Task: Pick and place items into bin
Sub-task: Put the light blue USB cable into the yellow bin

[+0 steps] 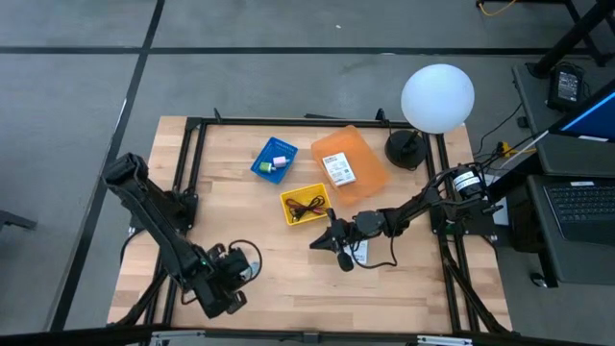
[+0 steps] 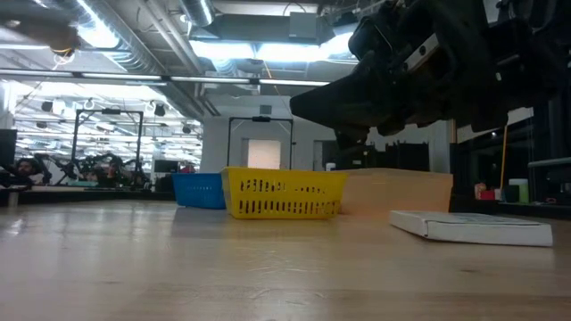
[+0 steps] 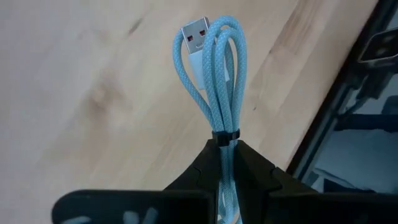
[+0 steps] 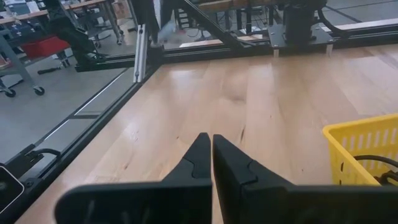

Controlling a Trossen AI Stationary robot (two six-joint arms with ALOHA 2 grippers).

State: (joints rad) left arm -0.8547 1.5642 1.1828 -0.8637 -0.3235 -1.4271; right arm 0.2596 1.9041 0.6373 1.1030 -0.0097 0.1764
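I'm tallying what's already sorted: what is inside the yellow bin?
The yellow bin holds tangled dark cords, black and reddish. Anything beneath the cords is covered; the low view shows only its slotted wall.

1. Both arms are matt black, built of slim jointed links.
2. The right arm (image 1: 423, 204) carries a silver cylindrical collar near its base, and a black cable loops off its wrist.
3. Each gripper's fingers (image 4: 205, 158) are black, wedge-shaped, tapering to pointed tips.
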